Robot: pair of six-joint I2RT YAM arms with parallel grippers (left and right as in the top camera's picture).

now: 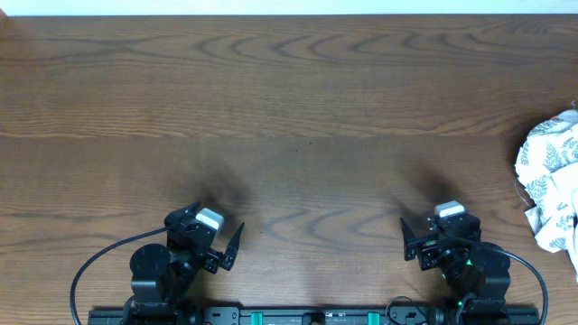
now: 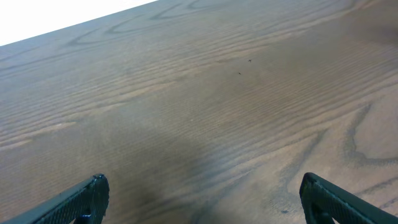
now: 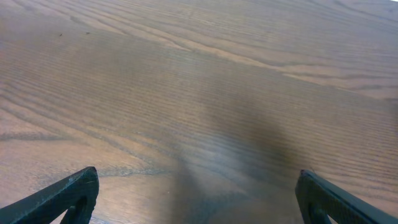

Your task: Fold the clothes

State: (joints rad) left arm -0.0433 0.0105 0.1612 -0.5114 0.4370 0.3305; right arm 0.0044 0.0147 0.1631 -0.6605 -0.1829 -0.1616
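Note:
A crumpled white garment with a grey leaf print [image 1: 553, 181] lies in a heap at the right edge of the wooden table [image 1: 289, 117], partly cut off by the frame. It shows in neither wrist view. My left gripper [image 1: 209, 242] is open and empty near the front edge at the left; its view [image 2: 202, 186] shows only bare wood between the fingers. My right gripper [image 1: 440, 236] is open and empty near the front edge at the right, well short of the garment; its view [image 3: 198, 186] also shows only bare wood.
Black cables loop from both arm bases along the table's front edge [image 1: 99, 262]. A mounting rail runs along the bottom [image 1: 289, 316].

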